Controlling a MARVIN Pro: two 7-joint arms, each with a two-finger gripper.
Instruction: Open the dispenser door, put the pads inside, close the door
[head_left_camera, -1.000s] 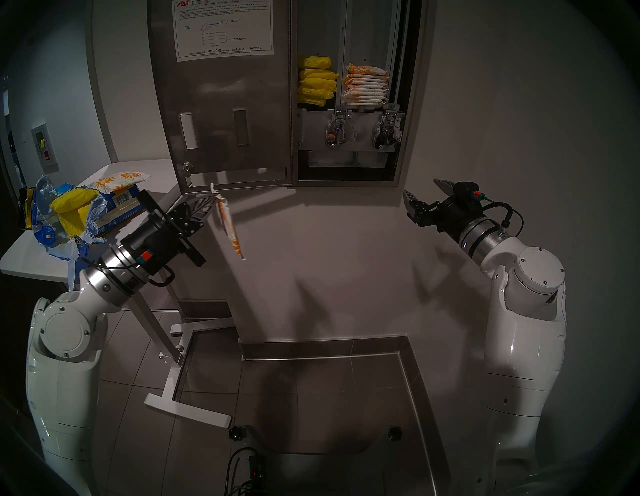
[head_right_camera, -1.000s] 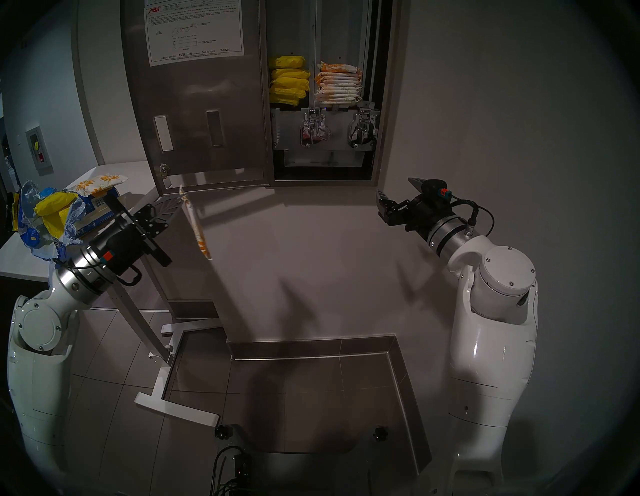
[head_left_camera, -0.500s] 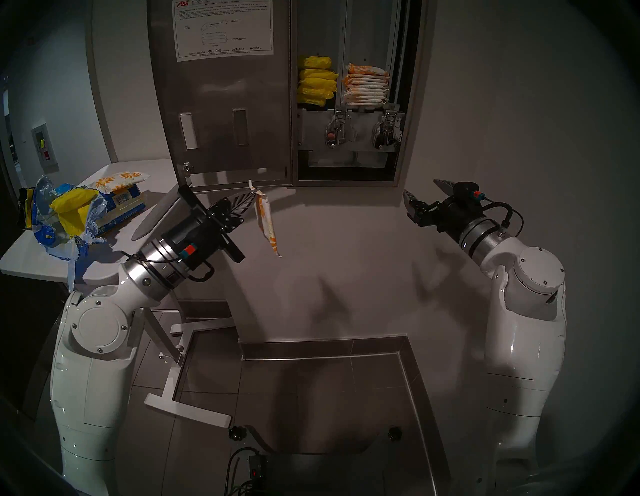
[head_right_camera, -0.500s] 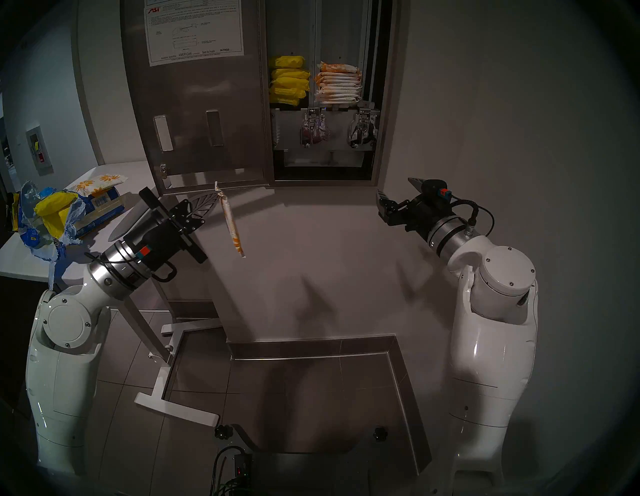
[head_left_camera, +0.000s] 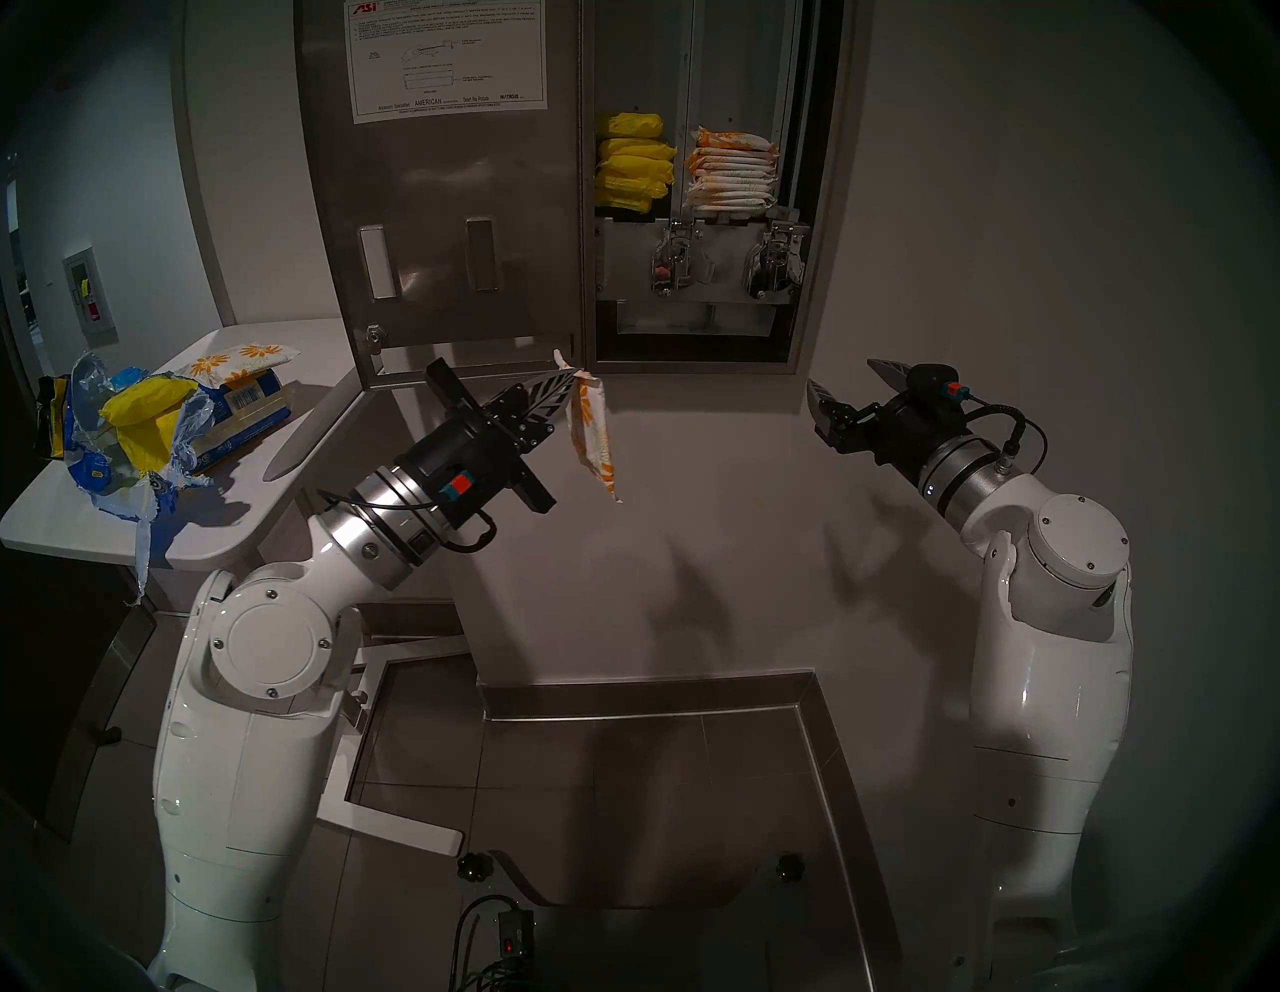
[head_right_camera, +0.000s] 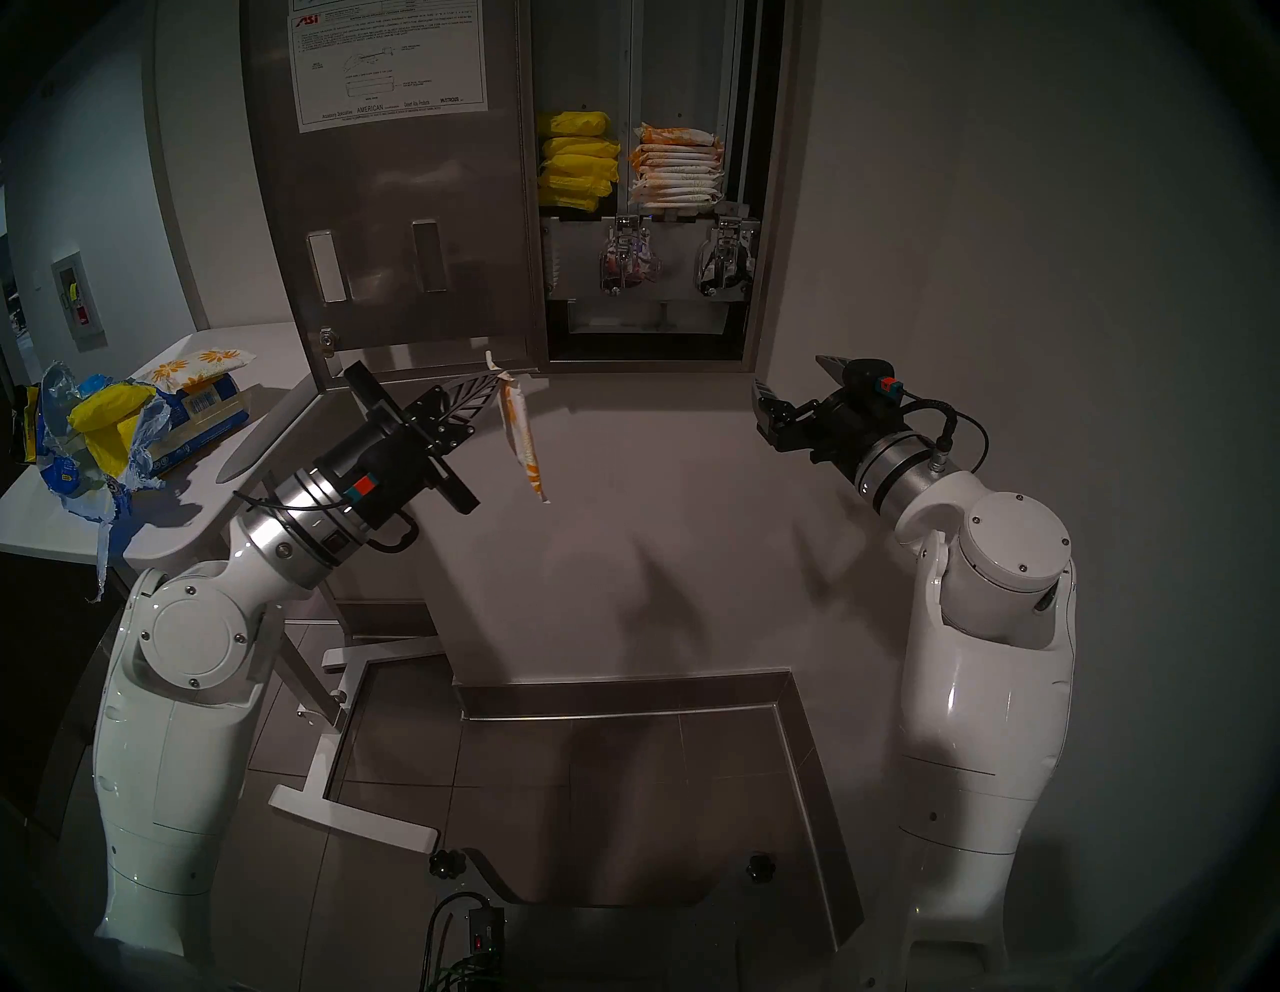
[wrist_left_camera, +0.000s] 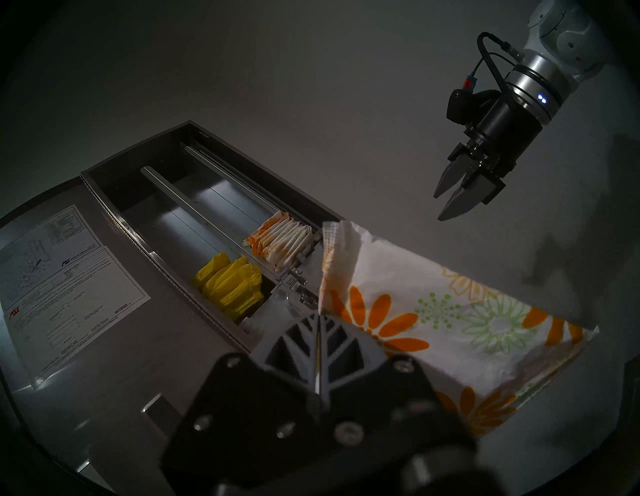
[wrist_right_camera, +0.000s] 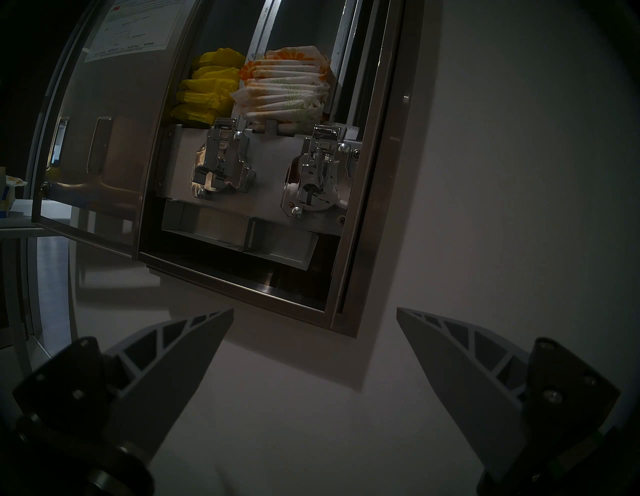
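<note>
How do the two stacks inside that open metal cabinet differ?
The left stack has plain yellow packets, puffy and loosely piled; the right stack has white packets with orange flowers, flatter and neatly layered. The right stack holds more packets. Both sit at the same level, just above the chrome mechanisms.

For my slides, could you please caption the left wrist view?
Left gripper shut on a daisy-printed white pad, the open steel dispenser beyond.

Dim, shadowy fisheye views, dark rims.
</note>
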